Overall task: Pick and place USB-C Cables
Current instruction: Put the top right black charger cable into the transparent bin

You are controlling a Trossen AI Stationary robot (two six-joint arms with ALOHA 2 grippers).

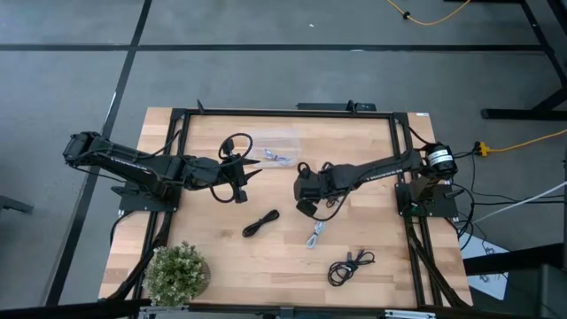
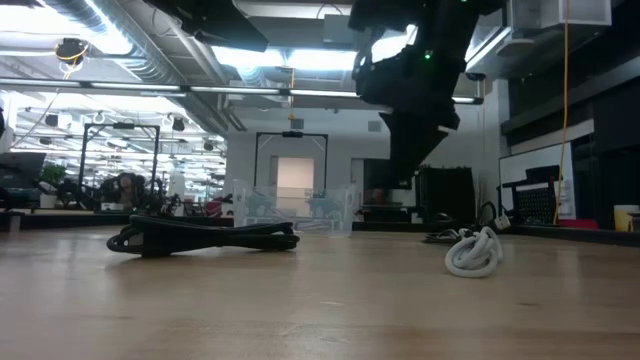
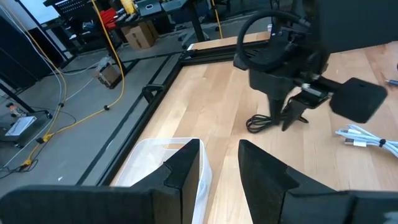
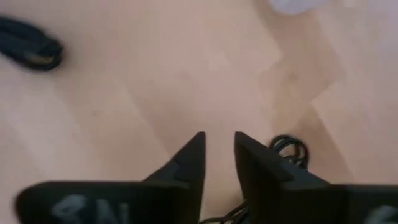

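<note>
**High view:** You are at the pick step. The right gripper (image 1: 306, 202) hangs at table centre over a small black USB-C cable (image 1: 330, 207), its fingers slightly parted and empty. The left gripper (image 1: 241, 183) waits at 9 o'clock beside the clear container (image 1: 270, 142), also parted and holding nothing. A bundled black cable (image 1: 260, 222) lies at 7 o'clock, its long axis running 2 to 8. The white cable (image 1: 316, 235) lies at 5, running 1 to 7, and a looser black coil (image 1: 350, 266) lies beyond it.

**Low view:** The bundled black cable (image 2: 205, 237) lies flat, and the white cable (image 2: 475, 252) lies at 3 o'clock of it.

**Right wrist view:** The nearest black cable (image 4: 289, 149) sits just beside the fingertips (image 4: 196, 149), not between them. Your next move likely calls for shifting sideways, widening and lowering.

**Left wrist view:** The container (image 3: 155, 168) lies below the parted fingers (image 3: 186, 165).
</note>
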